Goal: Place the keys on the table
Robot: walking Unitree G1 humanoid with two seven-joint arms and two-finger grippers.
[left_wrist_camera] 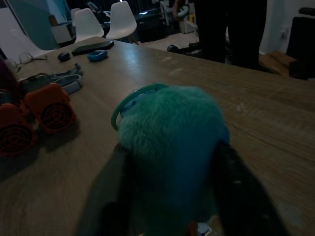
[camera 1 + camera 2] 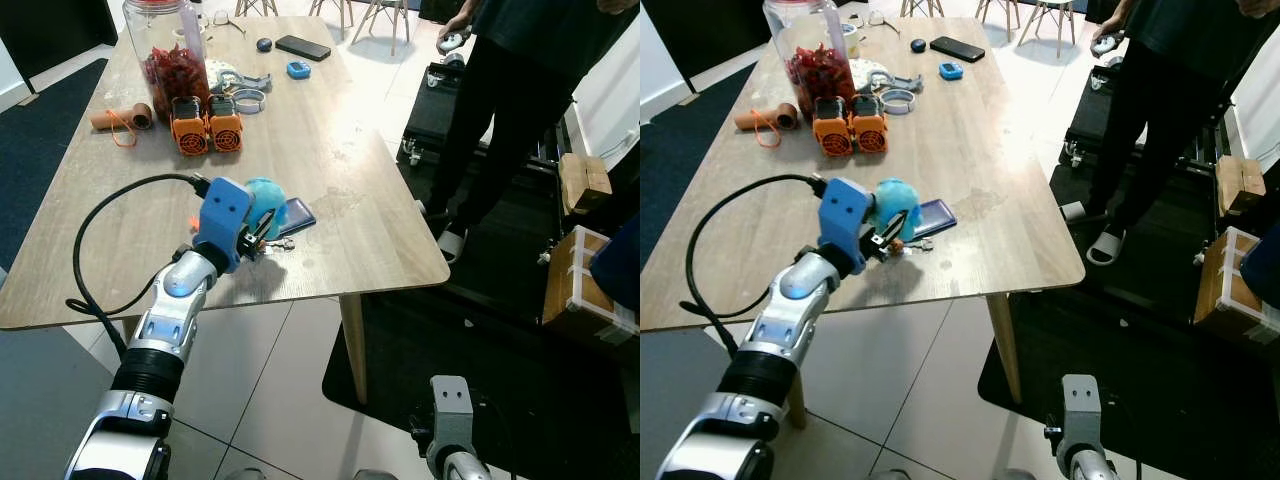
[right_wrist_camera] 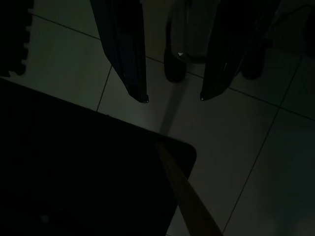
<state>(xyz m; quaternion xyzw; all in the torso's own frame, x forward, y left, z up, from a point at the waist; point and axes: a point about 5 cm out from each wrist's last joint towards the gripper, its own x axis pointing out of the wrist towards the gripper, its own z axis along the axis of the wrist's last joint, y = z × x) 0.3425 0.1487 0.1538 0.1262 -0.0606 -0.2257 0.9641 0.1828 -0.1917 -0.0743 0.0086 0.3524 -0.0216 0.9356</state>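
The keys (image 2: 282, 243) hang on a ring with a fluffy teal pompom (image 2: 265, 197) and a dark blue tag (image 2: 296, 215). They lie low over the near part of the wooden table (image 2: 330, 130), close to its front edge. My left gripper (image 2: 262, 232) is shut on the bunch. In the left wrist view its fingers (image 1: 115, 191) press both sides of the pompom (image 1: 172, 142). The metal keys touch the tabletop. My right gripper (image 3: 173, 100) hangs open over the tiled floor, nothing between its fingers.
Farther back on the table stand a jar of red things (image 2: 170, 50), two orange blocks (image 2: 207, 125), a phone (image 2: 302, 47) and small items. A person in black (image 2: 520, 90) stands at the table's right side, beside cardboard boxes (image 2: 583, 180).
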